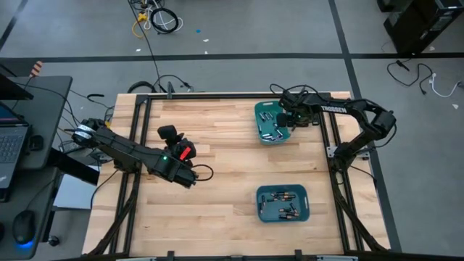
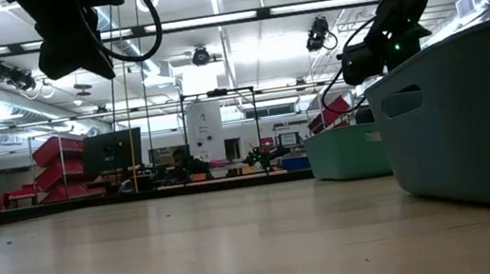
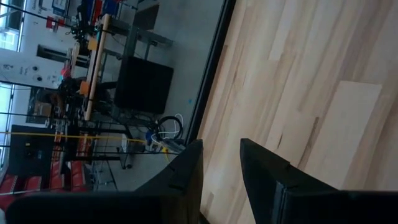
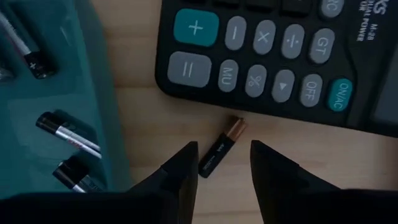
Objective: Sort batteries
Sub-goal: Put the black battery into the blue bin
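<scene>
Wood-plank table (image 1: 217, 217), teal bins (image 1: 282, 204), workshop behind.

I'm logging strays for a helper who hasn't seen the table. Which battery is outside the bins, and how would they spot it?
Find the black calculator beside the far teal bin. On bare wood just below its keys lies one battery, between the right hand's open fingers. It is black with a copper end; the others lie inside the bin.

A grey floor (image 1: 239, 29) with dark seams and loose cables (image 1: 156, 18) surrounds the wooden counter (image 1: 217, 210). At far left sits a laptop (image 1: 9, 141). Ceiling strip lights (image 2: 209, 19) brighten a hall with red bins (image 2: 59, 149) at left.
</scene>
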